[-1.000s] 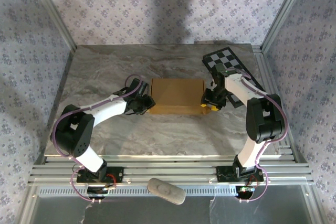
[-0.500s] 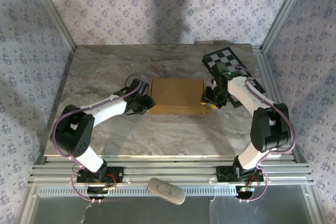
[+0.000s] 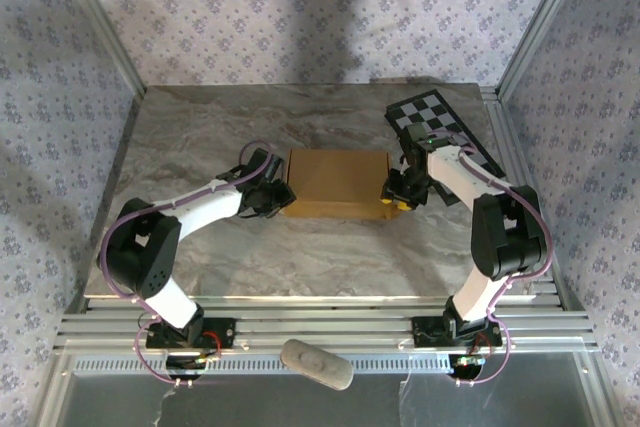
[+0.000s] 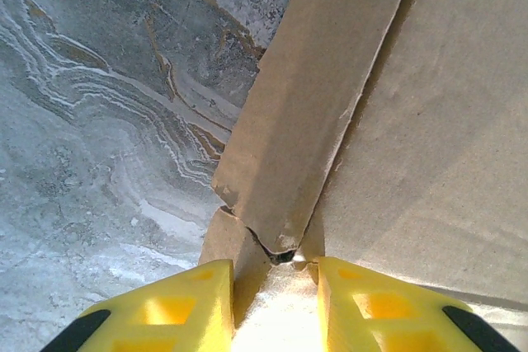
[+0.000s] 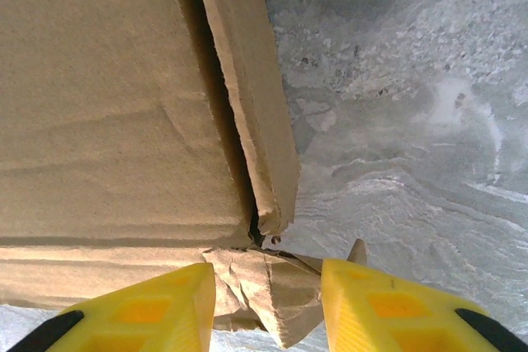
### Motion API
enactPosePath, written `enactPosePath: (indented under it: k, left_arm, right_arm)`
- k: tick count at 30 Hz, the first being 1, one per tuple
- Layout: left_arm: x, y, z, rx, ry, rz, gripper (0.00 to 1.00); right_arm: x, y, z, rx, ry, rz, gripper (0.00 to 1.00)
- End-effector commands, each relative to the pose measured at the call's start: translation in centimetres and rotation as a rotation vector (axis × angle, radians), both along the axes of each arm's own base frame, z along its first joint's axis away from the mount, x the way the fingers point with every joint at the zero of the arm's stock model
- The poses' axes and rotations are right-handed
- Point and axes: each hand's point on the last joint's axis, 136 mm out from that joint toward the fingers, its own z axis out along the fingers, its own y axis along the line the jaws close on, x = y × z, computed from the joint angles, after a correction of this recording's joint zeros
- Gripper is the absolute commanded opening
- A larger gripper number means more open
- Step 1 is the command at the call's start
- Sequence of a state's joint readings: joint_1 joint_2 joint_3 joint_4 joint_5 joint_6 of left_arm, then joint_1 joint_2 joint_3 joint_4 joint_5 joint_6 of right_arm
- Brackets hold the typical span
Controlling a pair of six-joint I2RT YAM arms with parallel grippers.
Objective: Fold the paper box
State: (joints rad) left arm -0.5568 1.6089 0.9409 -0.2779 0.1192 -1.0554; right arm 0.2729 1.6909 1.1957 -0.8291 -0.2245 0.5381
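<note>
Paper box (image 3: 336, 184) lies about the middle of the tabletop (image 3: 300, 257), already a shallow closed shape with its wide panel on top, and I stand at both of its short ends. My left hand (image 4: 275, 274) is at the near left corner. Its yellow fingers (image 4: 165, 307) stand partly closed on either side of the corner, where the side flap meets a small tab. Whether they really pinch the cardboard I cannot tell. My right hand (image 5: 268, 278) is at the near right corner in the same way, fingers partly closed about a crumpled tab that sticks out below the side flap; a firm grasp I cannot confirm there either.

I judge the folding to be far along — the step in hand is tucking the two end flaps. The right tab is wrinkled and a dark slit shows beside the flap, so the next move needs a gentle, even push inward from both ends — too much force would crush the corner more.
</note>
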Motion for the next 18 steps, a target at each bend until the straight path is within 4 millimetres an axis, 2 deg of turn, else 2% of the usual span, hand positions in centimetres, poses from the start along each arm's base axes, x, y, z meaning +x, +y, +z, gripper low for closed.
enactPosePath:
  k: [1,10,18]
  left_arm:
    - [-0.4,0.8,-0.9,0.053,0.038,-0.004,0.3]
    - [-0.4,0.7,-1.0,0.05,0.042,-0.003,0.29]
    - [-0.6,0.7,-1.1,0.048,0.047,-0.003,0.29]
  right_arm:
    - [-1.5,-0.5,-0.8,-0.018,0.043,-0.019,0.4]
    - [-1.8,0.0,-0.5,-0.012,0.046,-0.029,0.41]
    - [-1.2,0.4,-1.8,-0.004,0.048,-0.036,0.38]
